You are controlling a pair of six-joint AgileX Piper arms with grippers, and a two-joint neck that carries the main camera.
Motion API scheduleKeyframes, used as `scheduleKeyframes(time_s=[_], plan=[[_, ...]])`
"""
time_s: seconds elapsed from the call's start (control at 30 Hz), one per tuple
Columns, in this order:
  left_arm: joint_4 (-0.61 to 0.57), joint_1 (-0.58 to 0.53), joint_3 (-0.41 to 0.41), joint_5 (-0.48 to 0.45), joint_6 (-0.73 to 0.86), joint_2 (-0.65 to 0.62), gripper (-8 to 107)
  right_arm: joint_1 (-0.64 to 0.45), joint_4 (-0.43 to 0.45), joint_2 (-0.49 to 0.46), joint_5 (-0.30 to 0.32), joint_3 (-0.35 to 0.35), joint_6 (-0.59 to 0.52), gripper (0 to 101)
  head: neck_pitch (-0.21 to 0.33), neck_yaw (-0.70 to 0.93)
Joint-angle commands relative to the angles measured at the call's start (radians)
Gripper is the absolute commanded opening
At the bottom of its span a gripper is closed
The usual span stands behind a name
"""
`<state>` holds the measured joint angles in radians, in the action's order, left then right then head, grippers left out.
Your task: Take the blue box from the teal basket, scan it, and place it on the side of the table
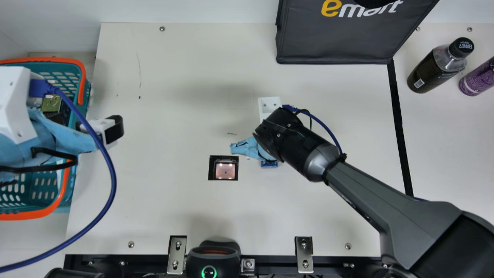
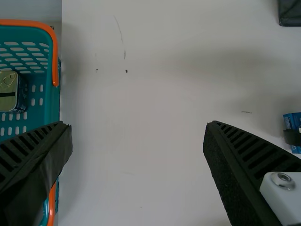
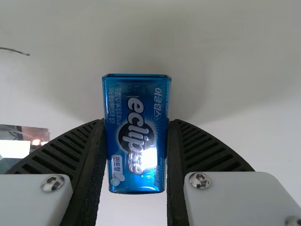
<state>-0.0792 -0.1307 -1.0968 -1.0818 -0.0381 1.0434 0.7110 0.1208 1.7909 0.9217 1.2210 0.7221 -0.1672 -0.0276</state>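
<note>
Right end effector (image 1: 269, 106) grasping the blue box (image 1: 269, 165) between its two fingers; box over the worktop (image 1: 185, 208), just beside the lit scanner window (image 1: 225, 170), on its right; left end effector (image 1: 101, 126) released, fingers spread wide, near the inner edge of the teal basket (image 1: 85, 90).

Left hand (image 1: 111, 130) wide open, right hand (image 1: 269, 107) clamped, right arm (image 1: 361, 183) outstretched
</note>
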Motion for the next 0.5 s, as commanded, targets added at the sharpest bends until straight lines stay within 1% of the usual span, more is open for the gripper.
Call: scheduleKeyframes(time_s=[0.0, 0.37, 0.47], plan=[[0.0, 0.0, 0.0, 0.0, 0.0, 0.0, 90, 0.0, 0.002, -0.005, 0.011, 0.012, -0.005, 0, 0.029, 0.0], [0.0, 0.0, 0.0, 0.0, 0.0, 0.0, 90, 0.013, 0.003, -0.03, 0.071, 0.08, -0.02, 0, 0.029, 0.0], [0.0, 0.0, 0.0, 0.0, 0.0, 0.0, 90, 0.012, 0.003, -0.036, 0.08, 0.085, -0.024, 0, 0.029, -0.07]])
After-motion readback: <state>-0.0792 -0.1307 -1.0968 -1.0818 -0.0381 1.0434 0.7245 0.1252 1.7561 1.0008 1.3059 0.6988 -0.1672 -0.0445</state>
